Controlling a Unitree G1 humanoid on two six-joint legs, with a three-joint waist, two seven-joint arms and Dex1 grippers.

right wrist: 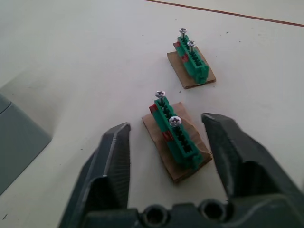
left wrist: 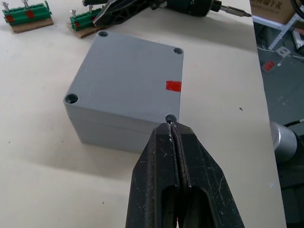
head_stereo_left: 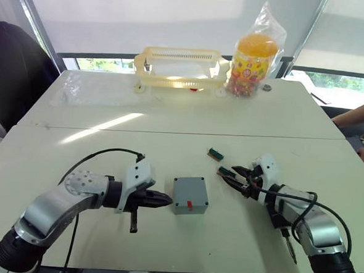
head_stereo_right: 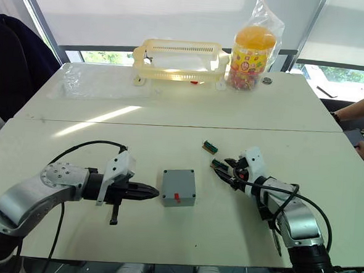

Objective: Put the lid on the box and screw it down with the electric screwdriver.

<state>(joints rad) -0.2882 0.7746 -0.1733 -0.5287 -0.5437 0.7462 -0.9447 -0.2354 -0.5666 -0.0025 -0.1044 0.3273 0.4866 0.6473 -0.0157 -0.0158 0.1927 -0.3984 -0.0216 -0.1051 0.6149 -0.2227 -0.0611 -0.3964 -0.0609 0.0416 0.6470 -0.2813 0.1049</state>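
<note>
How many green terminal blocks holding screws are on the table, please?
2: the nearer green terminal block lies between the open right gripper's fingers; the farther green terminal block lies just beyond it.

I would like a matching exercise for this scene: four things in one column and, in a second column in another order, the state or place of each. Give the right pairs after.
Things:
1. left end effector
2. right end effector
3. lid
4. candy jar

States or places:
A. open around a green block holding screws
B. on the far table beside the yellow basket
C. shut, tip at a corner of the lid
D. resting on the box, red mark on top

Pairs: 1-C, 2-A, 3-D, 4-B
</note>
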